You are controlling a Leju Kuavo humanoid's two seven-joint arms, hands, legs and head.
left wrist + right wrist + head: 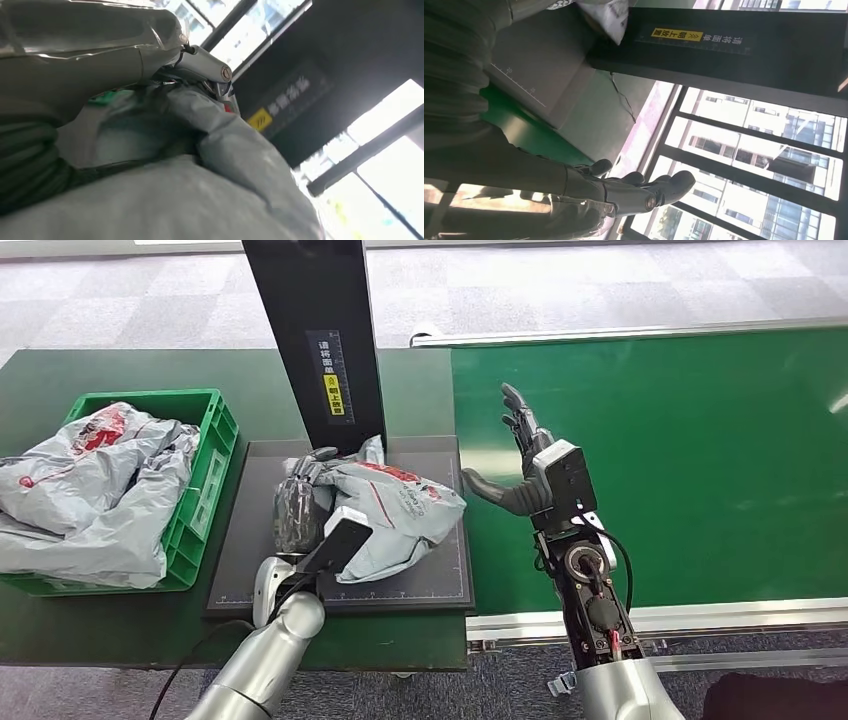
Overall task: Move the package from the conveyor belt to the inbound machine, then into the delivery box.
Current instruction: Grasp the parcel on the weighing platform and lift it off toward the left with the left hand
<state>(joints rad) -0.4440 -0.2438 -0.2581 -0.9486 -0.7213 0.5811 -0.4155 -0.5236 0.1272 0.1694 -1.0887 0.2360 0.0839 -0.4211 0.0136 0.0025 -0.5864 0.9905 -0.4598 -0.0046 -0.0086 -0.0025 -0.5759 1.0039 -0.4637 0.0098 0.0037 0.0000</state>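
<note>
You can't see where the left robot hand meets the package; the package hides its fingertips.

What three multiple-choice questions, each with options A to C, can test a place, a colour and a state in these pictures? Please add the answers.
1. Where is the grey package?
A. above the black scanner platform
B. on the green conveyor belt
C. on the floor

2. What colour is the crate holding other packages?
A. blue
B. green
C. red

3. How is the right hand?
A. holding a package
B. pressing the belt
C. open, holding nothing

Answers:
1 A: the left hand holds the package above the platform.
2 B: its walls are green.
3 C: fingers spread above the belt.
</note>
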